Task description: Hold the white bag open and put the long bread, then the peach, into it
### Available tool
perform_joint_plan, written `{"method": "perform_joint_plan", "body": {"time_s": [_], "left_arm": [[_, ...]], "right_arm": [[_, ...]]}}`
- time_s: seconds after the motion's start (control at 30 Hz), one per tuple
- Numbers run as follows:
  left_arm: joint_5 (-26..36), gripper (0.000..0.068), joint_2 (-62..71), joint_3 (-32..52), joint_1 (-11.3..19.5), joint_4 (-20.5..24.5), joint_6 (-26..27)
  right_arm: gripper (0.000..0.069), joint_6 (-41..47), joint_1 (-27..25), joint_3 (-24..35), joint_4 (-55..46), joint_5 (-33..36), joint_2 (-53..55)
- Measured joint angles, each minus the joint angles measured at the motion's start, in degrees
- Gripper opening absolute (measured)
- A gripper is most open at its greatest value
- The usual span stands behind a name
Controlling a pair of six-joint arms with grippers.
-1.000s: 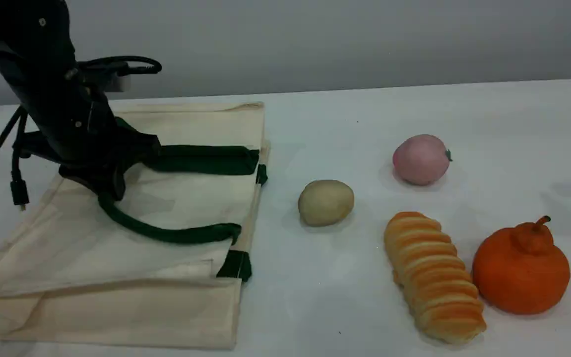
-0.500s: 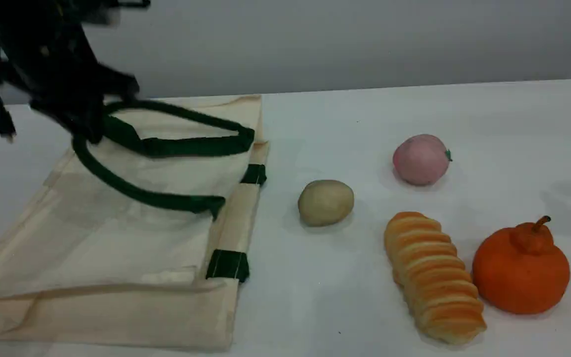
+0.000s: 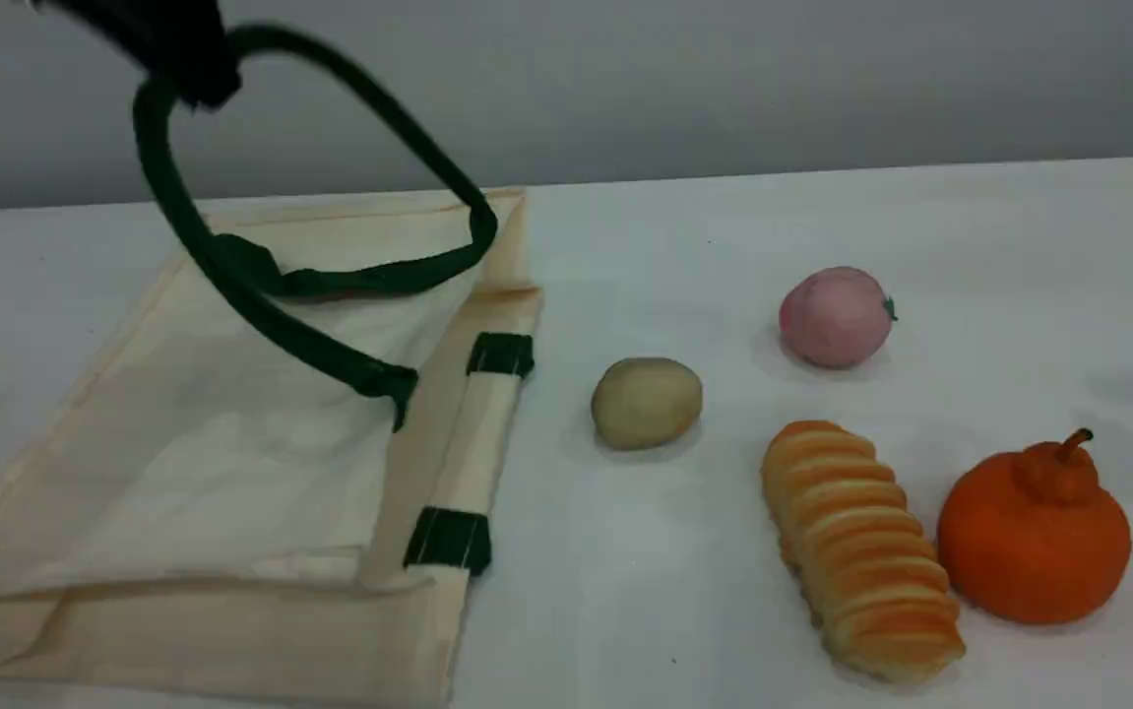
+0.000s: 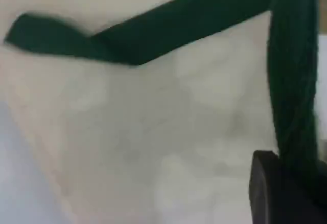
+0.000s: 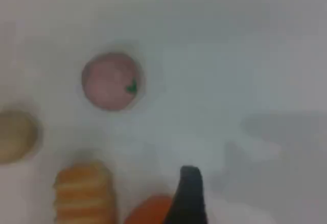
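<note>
The white bag (image 3: 231,473) lies on the table's left, its mouth facing right. My left gripper (image 3: 194,79) is at the top left, shut on the bag's green handle (image 3: 330,359), which it holds high off the table so the upper cloth layer rises. In the left wrist view the handle (image 4: 291,81) runs up from my fingertip (image 4: 271,188) over the bag cloth (image 4: 127,132). The long bread (image 3: 856,551) lies front right, with the peach (image 3: 834,315) behind it. The right wrist view looks down on the peach (image 5: 110,81) and the bread (image 5: 84,196). One right fingertip (image 5: 188,193) shows, with nothing held.
A beige potato-like lump (image 3: 647,402) sits between the bag and the bread. An orange knobbed citrus (image 3: 1034,537) stands close to the right of the bread. The second green handle (image 3: 379,281) lies on the bag near its mouth.
My left gripper has risen from the bag's surface to the top of the view, taking the green handle with it. The upper layer of the bag has lifted. The foods have not moved.
</note>
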Motion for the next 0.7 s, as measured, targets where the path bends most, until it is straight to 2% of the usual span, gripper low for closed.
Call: {"method": "perform_joint_plan", "body": {"time_s": [0.1, 0.33, 0.5, 0.7], "left_arm": [[4.23, 0.0088, -0.07, -3.99, 0.00, -4.02, 3.90], [4.55, 0.0088, -1.39, -11.67, 0.05, -4.30, 3.44], [4.59, 0.0088, -2.30, -13.24, 0.05, -4.55, 3.62], [4.49, 0.0088, -4.24, -14.80, 0.05, -5.61, 4.32]], "right_arm": [[0.0584, -0.03, 0.00, 0.00, 0.23, 2.32, 0.00], [0.0584, -0.20, 0.00, 0.00, 1.34, 6.66, 0.00], [0.0584, -0.73, 0.00, 0.06, 3.41, 8.99, -0.05], [0.0584, -5.80, 1.34, 0.16, 8.97, 9.24, -0.05]]}}
